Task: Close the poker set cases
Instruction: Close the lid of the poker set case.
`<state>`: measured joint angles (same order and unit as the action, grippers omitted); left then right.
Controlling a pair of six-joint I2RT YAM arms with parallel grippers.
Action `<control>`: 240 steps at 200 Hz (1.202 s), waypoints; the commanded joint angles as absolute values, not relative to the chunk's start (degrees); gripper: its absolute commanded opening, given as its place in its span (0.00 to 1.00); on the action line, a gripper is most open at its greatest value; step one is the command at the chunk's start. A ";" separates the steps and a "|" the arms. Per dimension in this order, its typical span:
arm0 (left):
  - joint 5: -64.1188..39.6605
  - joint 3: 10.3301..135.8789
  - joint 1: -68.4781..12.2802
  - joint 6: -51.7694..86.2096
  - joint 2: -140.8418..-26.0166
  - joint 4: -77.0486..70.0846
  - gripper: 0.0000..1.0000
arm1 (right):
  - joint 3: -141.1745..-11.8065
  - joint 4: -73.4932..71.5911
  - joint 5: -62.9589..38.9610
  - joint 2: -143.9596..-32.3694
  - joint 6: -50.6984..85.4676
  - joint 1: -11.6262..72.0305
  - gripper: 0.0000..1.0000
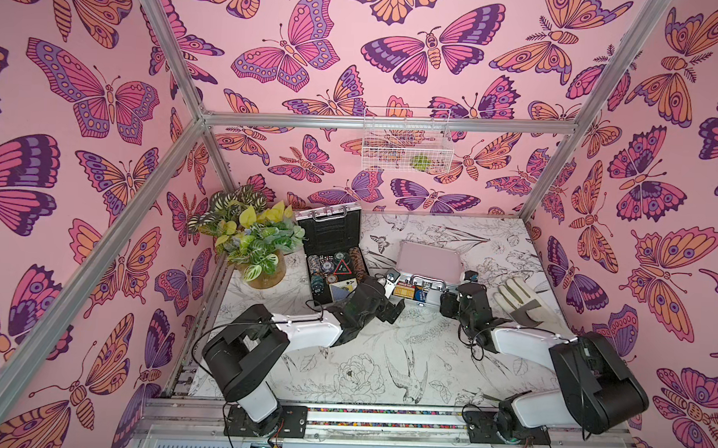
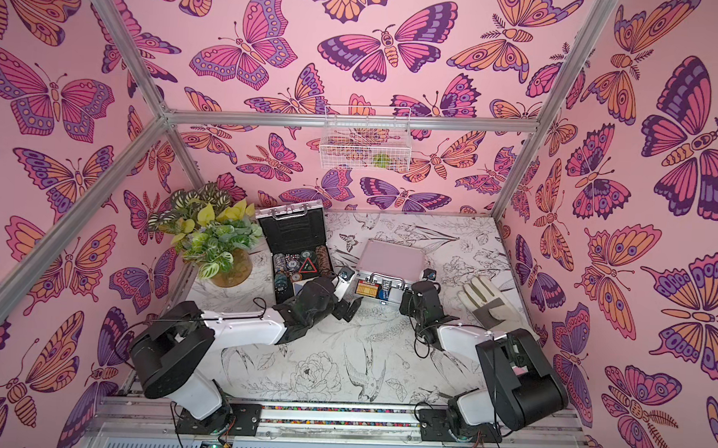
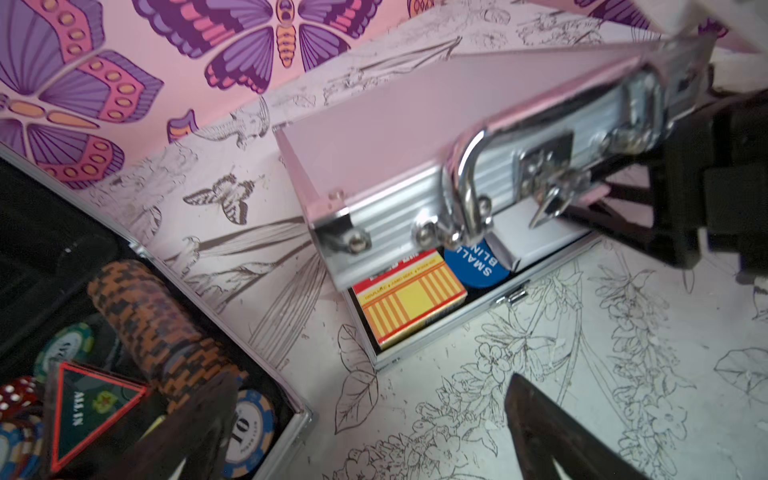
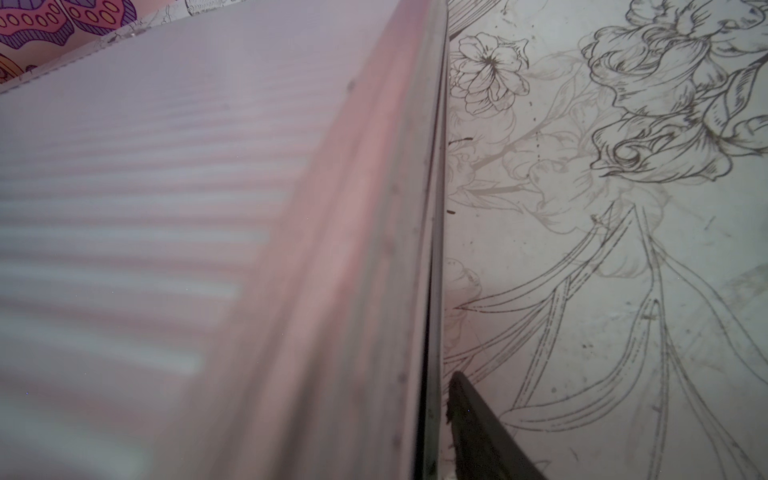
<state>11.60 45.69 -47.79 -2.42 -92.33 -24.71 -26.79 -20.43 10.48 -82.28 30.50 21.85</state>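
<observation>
Half-shut case (image 1: 430,262) sits mid-desk (image 1: 384,359), lid tilted low over cards (image 3: 411,299). Right gripper (image 1: 449,300) at its near right corner, probably easing lid down; grip unclear, cannot tell. Left gripper (image 1: 390,307) spread wide, empty, between cases. Open case (image 1: 328,232) by plant (image 1: 257,237) has lid upright.

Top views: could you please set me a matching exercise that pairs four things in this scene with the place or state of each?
Things:
1. left case
2. right case
3. glove
4. wire basket

Places or states:
A. hangs on the back wall
B. lid upright, chips showing
C. lies flat on the table
D. lid lowered partway, not shut

Pairs: 1-B; 2-D; 3-C; 4-A.
</observation>
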 commanded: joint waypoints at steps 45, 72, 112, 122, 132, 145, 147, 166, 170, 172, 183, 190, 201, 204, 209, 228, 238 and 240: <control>13.45 60.66 -47.02 -11.31 -97.24 -18.99 1.00 | -25.49 -21.81 11.07 -82.01 32.04 22.75 0.57; 11.69 67.26 -45.60 -10.71 -101.74 -16.94 1.00 | -25.05 -20.88 10.99 -81.35 32.02 23.20 0.58; 9.66 76.40 -43.89 -7.16 -109.53 -10.31 1.00 | -24.54 -18.78 11.53 -79.36 31.99 24.21 0.58; 8.83 77.64 -43.52 -6.28 -111.03 -9.39 1.00 | -24.27 -18.27 11.82 -78.70 31.99 24.32 0.58; 8.07 78.33 -43.20 -5.41 -112.28 -8.91 1.00 | -24.04 -17.72 12.16 -78.04 31.95 24.35 0.59; 7.27 78.97 -42.91 -4.61 -113.61 -8.63 1.00 | -23.58 -16.98 12.60 -77.00 32.00 24.47 0.59; 7.16 78.94 -42.90 -4.47 -113.72 -8.62 1.00 | -23.56 -16.84 12.73 -76.95 31.99 24.46 0.59; 6.60 78.93 -42.72 -3.81 -114.84 -8.52 1.00 | -22.99 -15.89 13.14 -75.63 32.12 24.53 0.59; 6.59 78.95 -42.72 -3.70 -115.16 -8.44 1.00 | -22.87 -15.74 13.18 -75.42 32.16 24.54 0.59; 6.53 78.93 -42.72 -3.65 -115.21 -8.39 1.00 | -22.86 -15.69 13.18 -75.28 32.21 24.53 0.59; 6.56 78.84 -42.63 -3.45 -115.99 -8.36 1.00 | -22.68 -15.32 13.35 -74.77 32.21 24.61 0.59; 6.50 78.71 -42.63 -3.28 -116.49 -8.34 1.00 | -22.59 -15.08 13.39 -74.61 32.21 24.68 0.59; 6.57 78.50 -42.63 -3.10 -117.17 -8.27 1.00 | -22.59 -14.64 13.36 -74.28 32.30 24.79 0.59; 6.59 78.38 -42.58 -2.90 -117.28 -8.26 1.00 | -22.61 -14.51 13.36 -74.19 32.27 24.91 0.59; 6.67 78.23 -42.63 -2.79 -117.55 -8.26 1.00 | -22.59 -14.33 13.48 -74.10 32.26 24.99 0.59; 7.48 77.04 -42.56 -1.49 -117.86 -8.00 1.00 | -22.84 -13.08 14.16 -73.52 32.43 25.85 0.59; 7.80 76.21 -42.45 -0.33 -117.69 -8.08 1.00 | -23.34 -11.69 14.79 -73.17 32.46 26.45 0.59; 7.82 76.12 -42.39 -0.10 -117.71 -8.06 1.00 | -23.48 -11.40 14.99 -73.07 32.40 26.56 0.59</control>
